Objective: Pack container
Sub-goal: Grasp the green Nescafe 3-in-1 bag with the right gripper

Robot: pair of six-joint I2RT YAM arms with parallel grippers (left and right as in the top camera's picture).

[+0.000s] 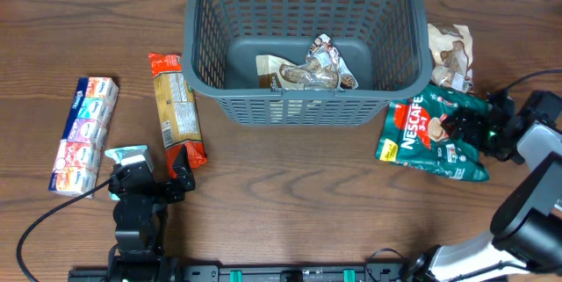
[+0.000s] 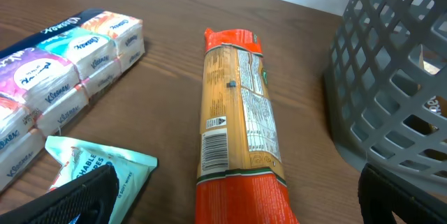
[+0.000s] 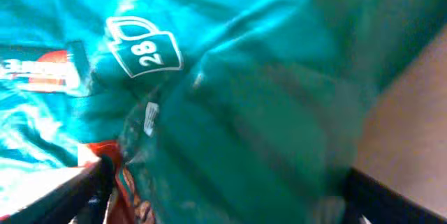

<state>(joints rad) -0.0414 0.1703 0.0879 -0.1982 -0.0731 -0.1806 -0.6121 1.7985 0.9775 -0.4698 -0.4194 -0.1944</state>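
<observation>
Dark wood-grain surface [image 1: 290, 185] carried everything, with a pale strip along its far edge. Largest on it was the grey container [image 1: 299, 111], which stood upright at the far middle, its slotted walls rising to a thick rim. On its floor lay a couple of brown printed packets [image 1: 307, 73], crumpled together toward the front wall. Right of the container, near its front corner, lay a green Nescafé bag [image 1: 421, 137], flat and creased. The right end effector [image 1: 474, 126] sat over the bag's right part. In the right wrist view its fingers [image 3: 66, 199] stood wide apart with green foil filling the space between them, so it was open; whether the pads touched the bag could not be told. At the far left lay a long tissue multipack [image 1: 83, 133], angled slightly, well apart from the container. Between the two lay an orange noodle packet [image 1: 176, 106], its barcode side up, one end near the container's left front corner. A brown crumpled packet [image 1: 450, 54] lay just beside the container's right wall, beyond the green bag. Smallest was a teal sachet [image 1: 127, 154], near the tissue pack's near end. The left end effector [image 1: 149, 178] hung low by the sachet and the noodle packet's near end, fingers spread and holding nothing.
</observation>
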